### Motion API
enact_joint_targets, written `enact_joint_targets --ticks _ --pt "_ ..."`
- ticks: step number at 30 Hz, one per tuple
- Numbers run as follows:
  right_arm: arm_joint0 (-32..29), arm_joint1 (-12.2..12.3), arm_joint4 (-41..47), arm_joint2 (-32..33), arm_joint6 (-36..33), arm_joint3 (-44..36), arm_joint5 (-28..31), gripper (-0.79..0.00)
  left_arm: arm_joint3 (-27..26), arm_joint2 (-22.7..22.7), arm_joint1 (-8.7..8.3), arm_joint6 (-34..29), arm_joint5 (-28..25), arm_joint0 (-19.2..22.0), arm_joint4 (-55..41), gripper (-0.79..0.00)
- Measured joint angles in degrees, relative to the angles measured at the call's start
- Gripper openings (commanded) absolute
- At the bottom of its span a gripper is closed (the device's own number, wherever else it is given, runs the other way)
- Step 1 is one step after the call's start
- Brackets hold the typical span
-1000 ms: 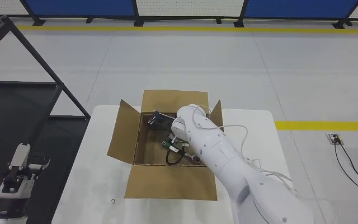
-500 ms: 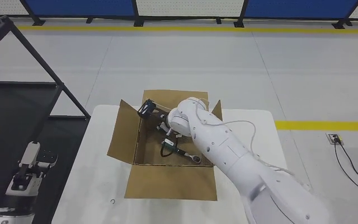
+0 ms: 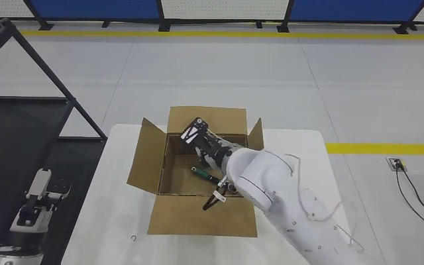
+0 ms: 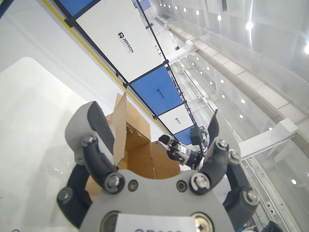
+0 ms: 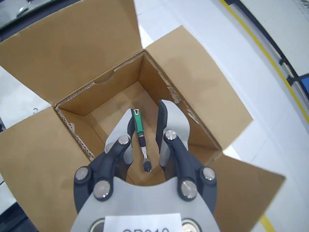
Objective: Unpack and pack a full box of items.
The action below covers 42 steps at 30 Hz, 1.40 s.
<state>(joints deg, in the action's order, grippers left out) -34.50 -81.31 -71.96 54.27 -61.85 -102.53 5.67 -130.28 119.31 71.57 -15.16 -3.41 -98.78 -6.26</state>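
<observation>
An open cardboard box stands on the white table with all its flaps folded out. On its floor lies a ratchet wrench with a green handle. My right gripper hangs above the box's back part, partly open and empty. In the right wrist view the partly open right gripper looks at a slant into the box, with the ratchet wrench seen far below between its fingers. My left gripper is open and empty. The left arm is off the table's left side.
The left wrist view shows the box from the side, with the right gripper above it. A black metal frame stands left of the table. A small ring-like thing lies on the table's front left.
The right gripper has risen from low in the box's back left part to above its back edge, as the arm swung. The left arm shifted slightly. The ratchet wrench stayed on the box floor.
</observation>
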Motion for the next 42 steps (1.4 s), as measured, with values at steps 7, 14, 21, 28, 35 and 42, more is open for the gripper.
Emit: enact_joint_targets --ticks 7,14,21,28,35,42 --pt "-15.7 2.5 -7.2 12.6 -1.8 -19.3 -4.0 -0.345 -0.9 -1.1 -0.01 -1.0 -0.2 -0.5 1.0 0.0" --pt "-31.2 3.6 -15.0 24.5 -4.0 -31.9 -12.7 -0.058 -2.0 -3.4 -0.17 -3.1 -0.2 -0.4 3.1 0.0" --pt "-42.5 4.1 -10.1 33.9 -5.8 -31.0 -12.9 0.0 -2.8 -6.0 -0.34 -4.3 0.2 0.6 4.9 0.0" --pt "-43.2 4.5 -0.8 40.3 -5.5 -15.7 -9.3 0.0 -3.3 -7.3 -0.4 -4.1 0.3 0.9 6.0 0.0" --pt "-37.0 4.9 4.2 41.6 -4.6 0.2 -7.4 0.0 -3.9 -8.2 -0.44 -3.7 0.5 0.9 7.1 0.0" --pt "-31.5 5.4 3.8 40.0 -5.1 9.6 -6.1 -0.142 -4.1 -8.6 -0.44 -2.8 0.8 0.8 7.7 0.0"
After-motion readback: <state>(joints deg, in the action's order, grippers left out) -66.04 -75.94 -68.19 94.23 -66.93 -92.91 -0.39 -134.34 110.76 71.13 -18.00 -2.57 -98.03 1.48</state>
